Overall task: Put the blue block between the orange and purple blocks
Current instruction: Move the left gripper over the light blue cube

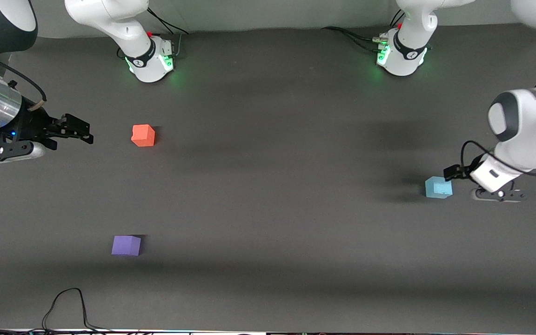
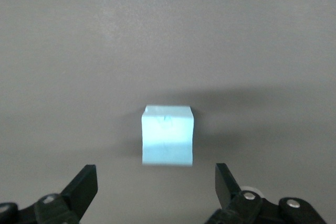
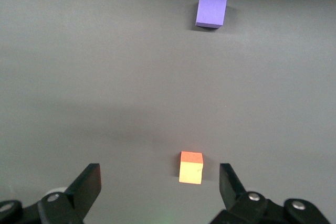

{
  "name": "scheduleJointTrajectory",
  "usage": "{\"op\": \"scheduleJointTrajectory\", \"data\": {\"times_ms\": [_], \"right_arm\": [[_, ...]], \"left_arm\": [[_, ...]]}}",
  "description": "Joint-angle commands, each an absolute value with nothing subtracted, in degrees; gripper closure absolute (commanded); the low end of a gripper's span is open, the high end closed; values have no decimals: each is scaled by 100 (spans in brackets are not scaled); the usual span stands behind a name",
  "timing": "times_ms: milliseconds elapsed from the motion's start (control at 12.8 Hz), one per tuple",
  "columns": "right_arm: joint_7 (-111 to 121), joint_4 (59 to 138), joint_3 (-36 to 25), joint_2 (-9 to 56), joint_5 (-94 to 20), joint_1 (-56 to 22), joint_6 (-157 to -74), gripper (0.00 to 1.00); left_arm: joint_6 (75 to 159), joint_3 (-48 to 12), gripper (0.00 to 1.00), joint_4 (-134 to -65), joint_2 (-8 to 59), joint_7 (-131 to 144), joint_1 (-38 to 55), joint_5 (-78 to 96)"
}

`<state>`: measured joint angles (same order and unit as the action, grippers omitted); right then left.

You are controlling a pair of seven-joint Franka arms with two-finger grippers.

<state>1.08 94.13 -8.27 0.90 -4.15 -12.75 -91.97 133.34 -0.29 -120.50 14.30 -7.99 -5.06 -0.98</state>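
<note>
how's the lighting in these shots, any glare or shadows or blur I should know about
Front view: even, dim light on the dark table, with soft arm shadows in bands and a shadow beside the blue block. Left wrist view: the blue block looks washed out and slightly soft. Right wrist view: the orange block and purple block look clear, each with a small shadow.

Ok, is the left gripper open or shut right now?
Open. In its wrist view the left gripper has its fingers spread wide, with the blue block on the table untouched ahead of them.
</note>
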Motion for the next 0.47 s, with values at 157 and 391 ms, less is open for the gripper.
{"op": "scheduleJointTrajectory", "data": {"times_ms": [157, 391], "right_arm": [[176, 9448, -835, 44, -501, -1266, -9246, 0], [176, 9404, -844, 26, -527, -1257, -9246, 0]], "left_arm": [[14562, -18, 0, -12454, 2003, -888, -510, -141], [14948, -18, 0, -12664, 2162, -879, -510, -132]]}}
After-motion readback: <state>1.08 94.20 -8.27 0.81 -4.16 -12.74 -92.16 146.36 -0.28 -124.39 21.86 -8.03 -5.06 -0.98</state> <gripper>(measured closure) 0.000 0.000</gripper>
